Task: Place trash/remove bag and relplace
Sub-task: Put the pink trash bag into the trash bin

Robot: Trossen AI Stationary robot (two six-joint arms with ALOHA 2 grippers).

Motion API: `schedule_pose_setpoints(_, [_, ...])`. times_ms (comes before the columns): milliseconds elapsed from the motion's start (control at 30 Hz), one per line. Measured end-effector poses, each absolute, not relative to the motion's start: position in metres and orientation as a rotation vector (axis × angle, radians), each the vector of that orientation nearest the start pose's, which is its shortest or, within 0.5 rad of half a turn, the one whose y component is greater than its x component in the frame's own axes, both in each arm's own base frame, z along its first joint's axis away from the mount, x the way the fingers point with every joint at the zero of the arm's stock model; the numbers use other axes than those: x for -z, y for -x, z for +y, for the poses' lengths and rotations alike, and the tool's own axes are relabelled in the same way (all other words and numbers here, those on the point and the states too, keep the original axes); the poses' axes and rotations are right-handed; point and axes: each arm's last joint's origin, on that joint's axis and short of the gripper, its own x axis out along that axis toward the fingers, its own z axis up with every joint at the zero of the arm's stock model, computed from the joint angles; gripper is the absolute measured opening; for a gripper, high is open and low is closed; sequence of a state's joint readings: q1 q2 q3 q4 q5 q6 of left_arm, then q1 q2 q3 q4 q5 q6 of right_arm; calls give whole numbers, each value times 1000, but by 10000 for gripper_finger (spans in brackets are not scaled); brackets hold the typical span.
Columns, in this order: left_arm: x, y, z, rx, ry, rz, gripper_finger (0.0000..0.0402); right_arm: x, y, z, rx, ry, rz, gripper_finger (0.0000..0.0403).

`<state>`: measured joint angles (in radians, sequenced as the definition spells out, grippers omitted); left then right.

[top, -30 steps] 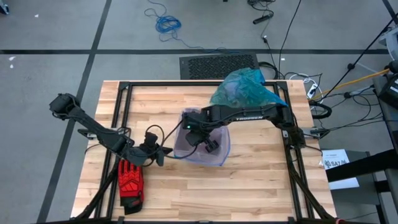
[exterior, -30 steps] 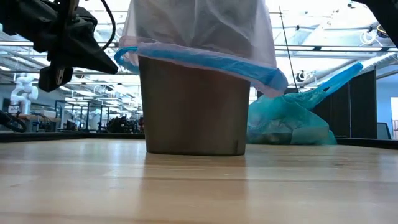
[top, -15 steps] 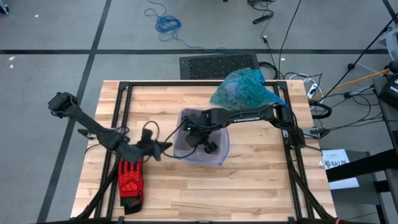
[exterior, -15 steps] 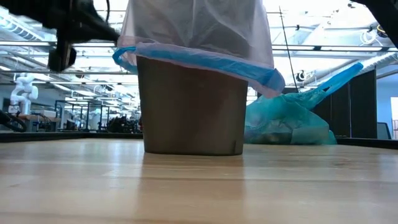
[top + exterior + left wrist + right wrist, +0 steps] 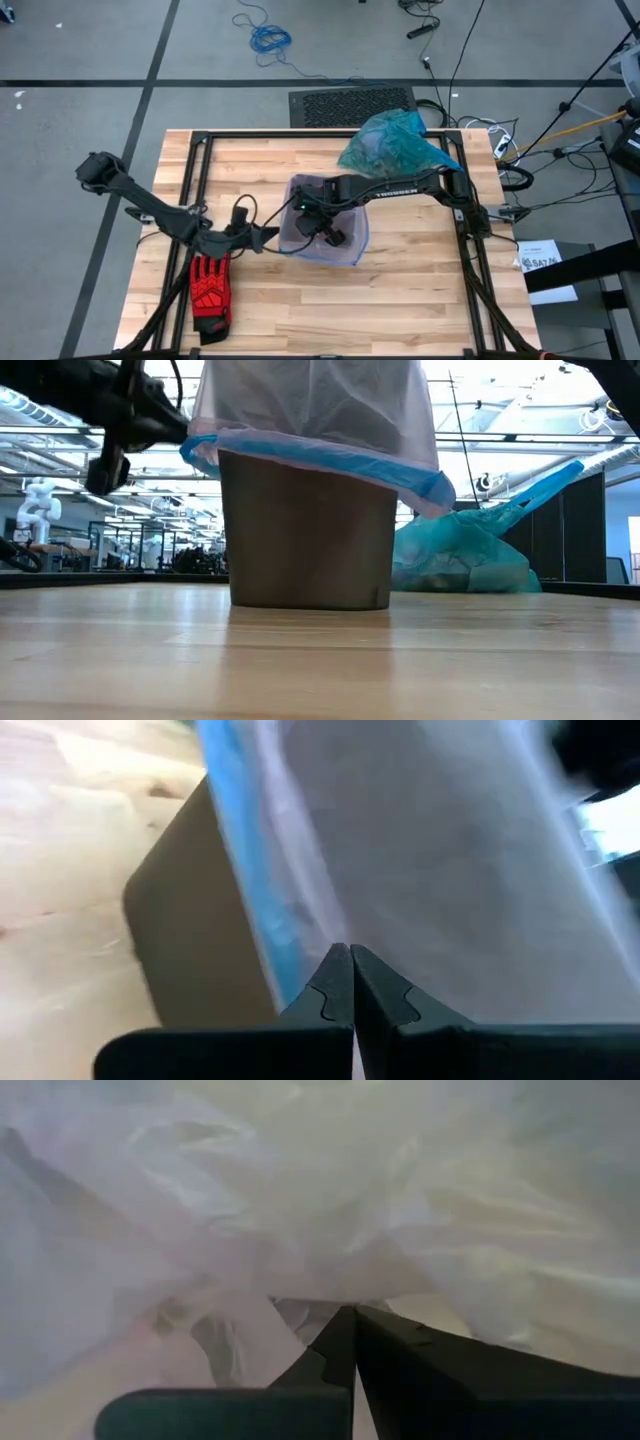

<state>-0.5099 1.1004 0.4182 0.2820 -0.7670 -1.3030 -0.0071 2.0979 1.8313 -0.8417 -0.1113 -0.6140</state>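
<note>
The teal-green bag [image 5: 388, 145] lies bunched on the table's far right part, behind the bin in the low view [image 5: 460, 555]. A brown bin [image 5: 305, 535] stands mid-table, lined with a pale lilac bag [image 5: 322, 238] whose blue rim [image 5: 320, 455] is turned over its edge. My left gripper [image 5: 270, 237] is shut at the bin's left rim. My right gripper [image 5: 333, 237] is shut and reaches down inside the lilac bag. No loose trash shows. My left gripper [image 5: 350, 952] comes level from the table's left, and its shut tips rest against the lilac bag's blue rim [image 5: 285, 965] at the bin's left edge. Whether any film is pinched between them, I cannot tell. My right gripper [image 5: 352, 1312] points down inside the lilac bag, shut, with crumpled film [image 5: 300, 1200] all around its tips. Whether the tips press the film or only hang in the hollow cannot be told.
A red-and-black glove [image 5: 210, 288] lies flat near the table's left near corner, under the left arm. A black frame [image 5: 200, 160] runs round the tabletop. Bare wood lies along the near edge [image 5: 400, 310] and far left [image 5: 250, 160].
My left gripper has risen slightly, from beside the bin's wall up to the blue rim. My right gripper has sunk slightly inside the lilac bag.
</note>
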Motion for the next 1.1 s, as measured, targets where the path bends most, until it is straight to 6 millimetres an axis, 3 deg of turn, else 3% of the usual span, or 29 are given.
schedule_pose_setpoints(367, [-164, -211, -84, -476, 1038, 212, 0, -236, -449, 0, -430, 481, 1042, 0])
schedule_pose_setpoints(567, [-163, -212, -83, -479, 1040, 215, 0, -217, -452, 0, -466, 452, 1105, 0])
schedule_pose_setpoints(767, [-163, -212, -83, -480, 1038, 219, 0, -216, -452, -2, -455, 440, 1111, 0])
schedule_pose_setpoints(1100, [-163, -212, -82, -483, 1033, 223, 0, -259, -444, -3, -439, 399, 1150, 0])
